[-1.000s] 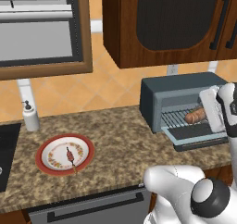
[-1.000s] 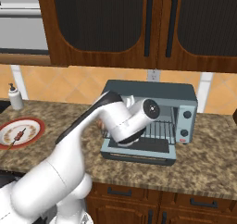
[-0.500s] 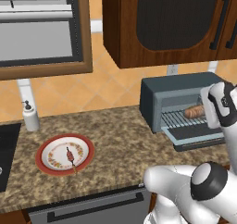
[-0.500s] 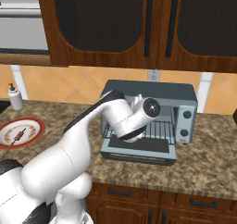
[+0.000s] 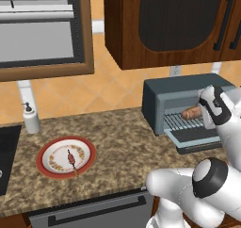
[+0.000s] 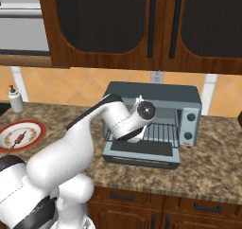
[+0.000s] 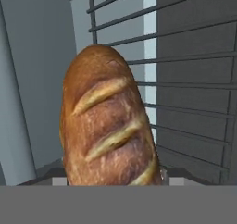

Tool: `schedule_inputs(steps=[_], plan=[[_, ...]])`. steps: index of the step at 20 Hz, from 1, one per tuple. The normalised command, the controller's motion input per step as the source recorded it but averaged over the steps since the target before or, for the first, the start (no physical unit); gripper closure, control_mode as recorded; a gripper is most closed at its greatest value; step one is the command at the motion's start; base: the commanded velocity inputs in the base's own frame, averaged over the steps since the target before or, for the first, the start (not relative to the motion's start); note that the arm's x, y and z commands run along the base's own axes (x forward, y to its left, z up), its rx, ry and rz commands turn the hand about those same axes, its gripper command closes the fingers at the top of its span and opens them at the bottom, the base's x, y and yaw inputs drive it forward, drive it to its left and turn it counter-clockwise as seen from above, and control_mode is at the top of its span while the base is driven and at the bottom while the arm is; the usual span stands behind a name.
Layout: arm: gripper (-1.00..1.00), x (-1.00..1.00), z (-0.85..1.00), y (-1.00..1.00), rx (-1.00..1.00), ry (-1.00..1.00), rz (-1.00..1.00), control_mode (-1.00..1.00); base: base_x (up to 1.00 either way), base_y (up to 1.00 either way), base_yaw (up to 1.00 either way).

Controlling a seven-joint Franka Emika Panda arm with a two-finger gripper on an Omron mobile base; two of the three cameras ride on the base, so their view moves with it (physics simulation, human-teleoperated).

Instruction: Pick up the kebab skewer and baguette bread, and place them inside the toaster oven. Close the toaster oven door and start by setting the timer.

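The baguette bread [image 7: 109, 121] lies inside the toaster oven [image 5: 186, 104], over its wire rack [image 7: 194, 98], right in front of the gripper [image 5: 207, 121]; whether the jaws are clamped on it or apart cannot be told. The step in hand looks like delivering the loaf. Next, the arm should probably back out and fetch the kebab skewer [image 5: 71, 158], which lies on the plate [image 5: 47, 149], well left of the oven. The right base view alone shows the knobs [image 6: 190, 117]; the drop-down toaster oven door [image 6: 141, 150] lies open.
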Motion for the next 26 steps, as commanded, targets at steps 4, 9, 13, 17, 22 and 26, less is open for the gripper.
schedule_inputs(steps=[4, 9, 13, 17, 22, 26], plan=[[1.00, 0.30, 0.00, -0.23, 0.00, 0.00, -0.04, -1.00, 0.00, 0.00, 0.00], [1.00, 0.02, -0.17, -0.31, -0.02, 0.00, -0.03, -1.00, 0.00, 0.00, 0.00], [1.00, 0.14, -0.06, -0.04, -0.01, 0.00, -0.02, -1.00, 0.00, 0.00, 0.00], [1.00, 0.19, -0.06, 0.09, -0.01, 0.00, 0.00, -1.00, 0.00, 0.00, 0.00], [1.00, 0.16, -0.15, 0.07, -0.01, 0.01, 0.00, -1.00, 0.00, 0.00, 0.00], [1.00, 0.23, -0.15, 0.08, -0.01, 0.00, 0.00, -1.00, 0.00, 0.00, 0.00]])
